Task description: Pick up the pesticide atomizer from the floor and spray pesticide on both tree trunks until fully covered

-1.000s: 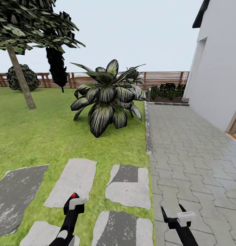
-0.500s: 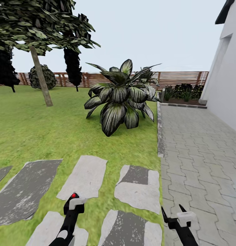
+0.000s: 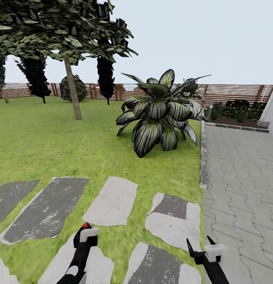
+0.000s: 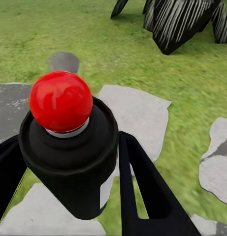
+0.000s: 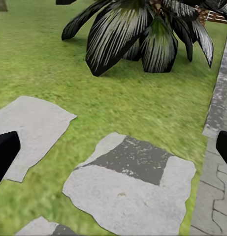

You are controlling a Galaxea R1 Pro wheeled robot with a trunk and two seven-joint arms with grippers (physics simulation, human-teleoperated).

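The left gripper [image 3: 85, 232] sat low in the head view at about 7 o'clock, closed around the pesticide atomizer [image 4: 69, 142], a black canister with a round red knob on top. In the left wrist view the black fingers [image 4: 143, 191] pressed against the canister's sides, so it was held upright between them, above the stepping stones [image 3: 112, 201].

The right gripper [image 3: 199, 246] sat at about 5 o'clock, spread wide with nothing between its two pointed tips (in the right wrist view the fingertips [image 5: 5, 152] appeared only at the far edges of the picture, well apart). Below it lay a grey stepping slab [image 5: 128, 191] set in grass, beside the paved path [image 3: 243, 185].

One tree [image 3: 61, 31] stood at about 11 o'clock, its grey-brown trunk [image 3: 73, 88] leaning slightly and rising out of the lawn [image 3: 45, 146] under a blocky green canopy, well apart from both grippers. A broad palm-like plant [image 3: 160, 114] with striped leaves stood at roughly 1 o'clock, near the path's kerb. Dark narrow conifers [image 3: 105, 77] and a slatted wooden fence [image 3: 231, 92] lined the far edge of the garden. A corner of the white house [image 3: 272, 114] showed at 3 o'clock.
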